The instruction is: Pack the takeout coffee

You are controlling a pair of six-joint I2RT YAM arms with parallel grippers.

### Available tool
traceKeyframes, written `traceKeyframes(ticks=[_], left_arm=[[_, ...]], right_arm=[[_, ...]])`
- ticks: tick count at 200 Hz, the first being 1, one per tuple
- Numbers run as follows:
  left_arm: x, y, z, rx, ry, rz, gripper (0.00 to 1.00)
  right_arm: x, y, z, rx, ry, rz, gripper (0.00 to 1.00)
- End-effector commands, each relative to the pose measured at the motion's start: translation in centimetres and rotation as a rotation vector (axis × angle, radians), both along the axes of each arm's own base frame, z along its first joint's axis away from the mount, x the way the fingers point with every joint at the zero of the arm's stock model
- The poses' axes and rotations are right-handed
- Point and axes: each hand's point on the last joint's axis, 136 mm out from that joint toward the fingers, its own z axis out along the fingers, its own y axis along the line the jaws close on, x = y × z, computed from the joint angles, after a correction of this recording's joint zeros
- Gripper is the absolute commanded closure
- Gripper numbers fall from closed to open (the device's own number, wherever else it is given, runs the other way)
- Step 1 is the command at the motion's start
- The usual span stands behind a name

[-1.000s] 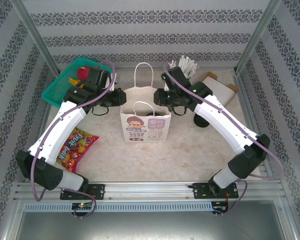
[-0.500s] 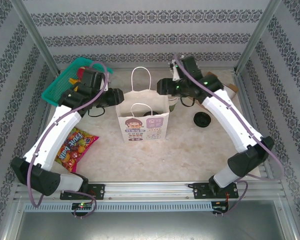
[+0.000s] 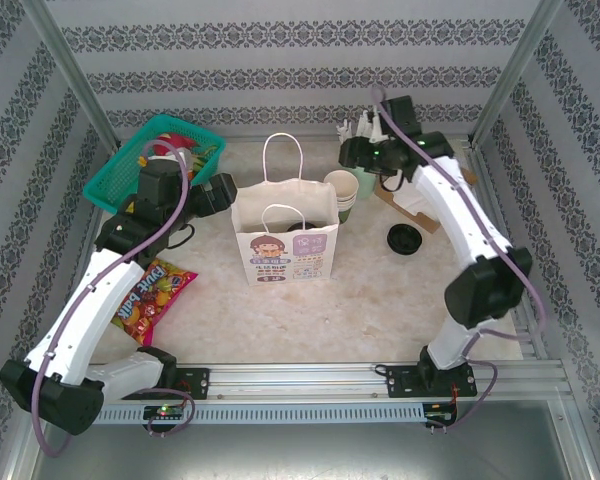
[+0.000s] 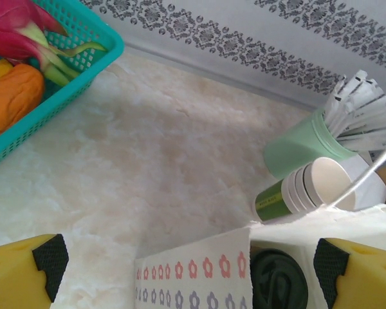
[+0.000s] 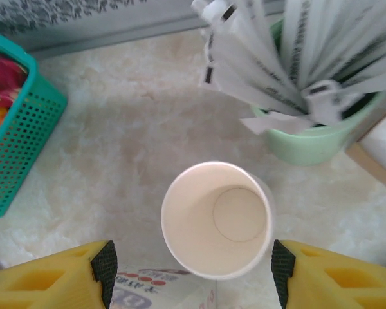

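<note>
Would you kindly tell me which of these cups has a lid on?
The takeout coffee inside the paper bag: it has a black lid, whereas the stacked cups beside the bag are open and the mint cup holds wrapped straws.

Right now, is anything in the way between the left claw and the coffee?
Nothing visible is. The coffee sits inside the paper bag, black lid up, and the open left claw hangs to the left of the bag, facing it. The stacked cups stand outside the bag, off to one side.
</note>
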Motion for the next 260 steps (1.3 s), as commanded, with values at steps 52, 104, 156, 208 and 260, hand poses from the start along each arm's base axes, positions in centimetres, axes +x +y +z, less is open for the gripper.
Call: traceKeyframes(ticks=[52, 104, 156, 208, 260], left_arm=[[1.0, 1.6, 0.2, 0.002, -0.018, 0.096, 0.0], [0.8, 2.4, -0.1, 0.037, -0.003, 0.12, 0.0], [1.2, 2.4, -0.4, 0.044, 0.011, 0.119, 0.0], [1.7, 2.2, -0.6, 0.044, 0.02, 0.114, 0.0], [1.9, 2.2, -0.6, 0.043, 0.024, 0.113, 0.0]], right_arm=[[4.4, 0.5, -1.7, -0.069, -0.007, -0.078, 0.32], [5.6, 0.0, -3.4, -0.11, 0.019, -0.094, 0.28], [6.9, -0.6, -4.1, -0.156, 0.016, -0.115, 0.25], [7.3, -2.0, -4.8, -0.257, 0.009, -0.138, 0.25], [7.8, -2.3, -5.8, -0.334, 0.02, -0.09, 0.42]])
